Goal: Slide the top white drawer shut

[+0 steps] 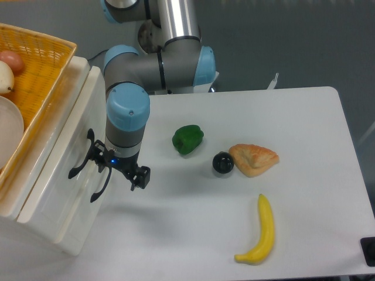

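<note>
Facing right toward claw (120,168): top white drawer (73,132), handle upright.

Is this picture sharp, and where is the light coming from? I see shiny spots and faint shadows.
In the fixed camera view all is sharp; soft overhead light gives faint shadows under the gripper and banana; glare streaks the arm's metal tube and the glossy top white drawer; the black ball shows a small highlight.

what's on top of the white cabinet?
A yellow wicker basket sits on the white cabinet. Inside it, at the frame's left edge, are a reddish round item, a pale round one and part of a white dish. The rest is cut off.
</note>
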